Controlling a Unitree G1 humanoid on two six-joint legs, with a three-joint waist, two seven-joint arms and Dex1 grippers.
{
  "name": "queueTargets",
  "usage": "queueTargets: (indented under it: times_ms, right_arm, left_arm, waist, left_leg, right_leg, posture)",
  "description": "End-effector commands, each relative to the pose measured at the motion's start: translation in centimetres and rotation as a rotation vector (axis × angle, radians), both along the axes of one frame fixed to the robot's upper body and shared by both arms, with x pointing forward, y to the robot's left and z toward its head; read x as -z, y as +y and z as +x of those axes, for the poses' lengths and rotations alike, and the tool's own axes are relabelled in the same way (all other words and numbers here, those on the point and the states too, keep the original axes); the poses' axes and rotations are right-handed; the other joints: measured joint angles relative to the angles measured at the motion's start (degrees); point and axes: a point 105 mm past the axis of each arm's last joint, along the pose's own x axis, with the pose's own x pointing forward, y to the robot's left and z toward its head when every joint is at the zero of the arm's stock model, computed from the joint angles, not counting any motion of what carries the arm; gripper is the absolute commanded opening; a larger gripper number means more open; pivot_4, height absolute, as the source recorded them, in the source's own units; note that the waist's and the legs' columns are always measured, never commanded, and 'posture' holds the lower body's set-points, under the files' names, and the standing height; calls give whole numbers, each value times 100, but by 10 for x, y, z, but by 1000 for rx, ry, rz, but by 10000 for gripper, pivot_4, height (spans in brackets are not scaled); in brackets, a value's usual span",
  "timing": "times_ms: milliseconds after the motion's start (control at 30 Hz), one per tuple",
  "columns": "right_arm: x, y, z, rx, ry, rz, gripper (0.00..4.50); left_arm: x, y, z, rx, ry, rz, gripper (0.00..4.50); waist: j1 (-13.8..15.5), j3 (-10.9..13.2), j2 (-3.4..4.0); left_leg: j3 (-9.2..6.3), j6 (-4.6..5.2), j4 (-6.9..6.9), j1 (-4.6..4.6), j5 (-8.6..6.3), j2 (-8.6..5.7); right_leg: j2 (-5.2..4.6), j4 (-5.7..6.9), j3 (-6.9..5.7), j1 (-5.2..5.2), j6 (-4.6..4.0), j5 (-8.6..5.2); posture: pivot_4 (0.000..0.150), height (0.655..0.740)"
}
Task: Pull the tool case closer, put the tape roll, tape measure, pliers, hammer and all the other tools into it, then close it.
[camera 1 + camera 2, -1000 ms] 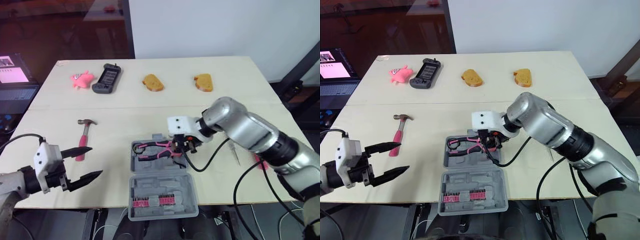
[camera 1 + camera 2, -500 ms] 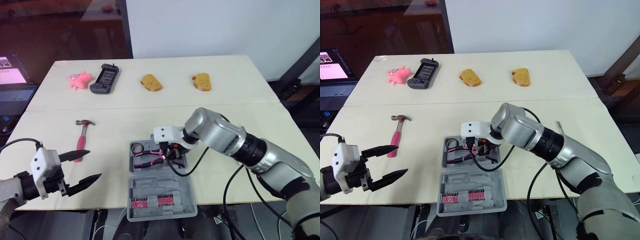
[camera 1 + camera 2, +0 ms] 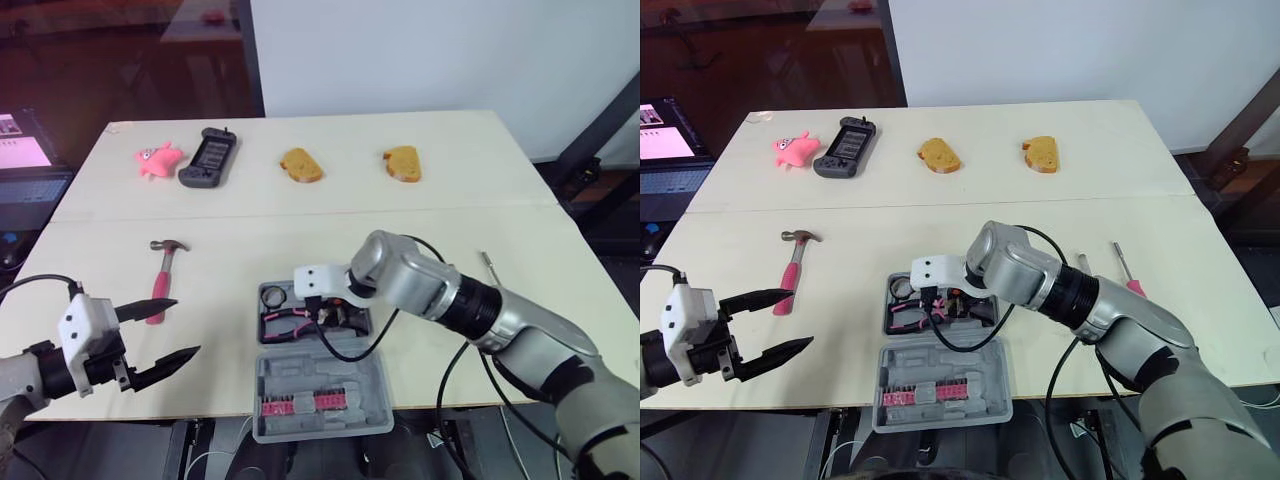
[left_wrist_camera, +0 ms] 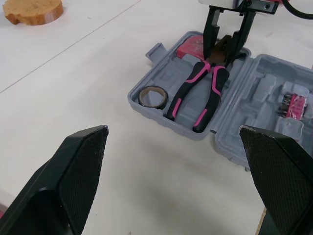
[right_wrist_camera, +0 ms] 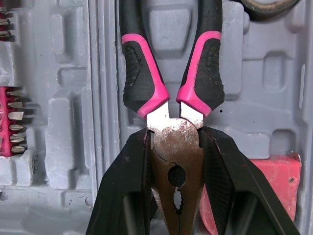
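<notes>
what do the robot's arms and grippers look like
The right arm is a rounded silver shell with a black band and looping black cables. Each wrist carries a white box. The left gripper and right gripper each have two black tapered fingers.

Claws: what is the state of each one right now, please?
Left claw: open, holding nothing.
Right claw: shut on the head of the pliers, inside the tool case.
</notes>
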Motion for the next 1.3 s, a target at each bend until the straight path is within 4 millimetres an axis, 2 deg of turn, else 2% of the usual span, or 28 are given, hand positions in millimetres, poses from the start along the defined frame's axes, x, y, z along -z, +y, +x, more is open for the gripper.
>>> queueTargets:
  times_ms: [33,467,533,600,700,833,900,933,967,1033,1100,1233,1300]
  right_arm:
    - [0,7,-1,-15,-20,7,9604]
    - [4,13,1,26,-13,23,9604]
    - [-1,14,1,34,-11,35,19902]
    - [-10,16,1,38,-5,55,27523]
    - [-22,17,-1,37,-4,84,42384]
    - [-43,16,-8,20,20,152,42384]
    - [-57,20,-9,17,20,250,42384]
    - [-66,22,-9,20,25,319,42384]
    - [-79,26,-9,9,6,466,42384]
    - [-93,22,-3,3,-82,648,42384]
    - [-87,16,0,-1,-121,656,42384]
    - [-69,8,-6,-36,-81,626,42384]
    - [-68,11,-9,-67,-105,663,37133]
  left_arm:
    - [-5,1,0,2,-26,24,45000]
    - [-4,2,2,8,-24,36,45000]
    - [-3,1,3,16,-19,40,45000]
    - [-3,-1,4,20,-19,35,45000]
    - [-4,-2,5,27,-21,33,45000]
    - [-5,-1,8,30,-25,32,45000]
    - [-6,-2,9,32,-27,31,45000]
    - [-6,-2,9,34,-27,29,45000]
    - [-5,-3,9,36,-28,27,45000]
    - [-5,-4,10,42,-28,23,45000]
    - [-4,-6,11,47,-26,20,45000]
    - [-3,-8,12,55,-25,16,45000]
    - [-3,-9,13,56,-25,13,45000]
  waist:
    - [-2,0,0]
    - [-19,-1,-1]
    - [-16,-1,-1]
    - [-13,-1,-1]
    - [-6,-1,-1]
    - [1,-1,-2]
    - [0,-1,-2]
    - [1,-1,-2]
    - [1,-1,-2]
    - [25,-9,-15]
    - [29,-9,-14]
    - [11,-9,-14]
    - [2,-9,-14]
  left_leg:
    - [1,-1,0,0,0,2]
    - [48,-12,-11,1,1,40]
    - [52,-12,-11,1,1,44]
    - [54,-12,-11,0,1,45]
    - [58,-13,-9,0,1,45]
    - [58,-13,-10,0,1,45]
    - [59,-13,-10,0,1,46]
    - [60,-13,-10,0,1,46]
    - [60,-13,-11,0,1,47]
    - [59,-13,-14,1,1,50]
    - [65,-14,-14,1,0,52]
    - [75,-14,-8,1,1,59]
    - [75,-14,-10,1,1,68]
  right_leg:
    - [4,0,4,-3,-4,2]
    - [36,6,41,-38,-29,20]
    - [39,6,43,-40,-31,21]
    - [40,6,44,-42,-33,22]
    - [40,6,47,-42,-33,23]
    - [40,6,48,-44,-33,23]
    - [40,6,48,-42,-33,23]
    - [40,6,48,-42,-33,23]
    - [40,6,48,-41,-33,23]
    - [43,3,49,-33,-33,24]
    - [44,1,50,-17,-33,25]
    - [51,1,55,-16,-34,31]
    - [59,1,56,-17,-35,32]
  posture:
    - [1500,7400]
    - [1500,7400]
    - [1500,7400]
    - [1500,7400]
    - [1500,7400]
    - [1500,7400]
    - [1500,7400]
    - [1500,7400]
    - [1500,7400]
    - [1500,7400]
    - [1500,7400]
    - [1500,7400]
    - [1500,7400]
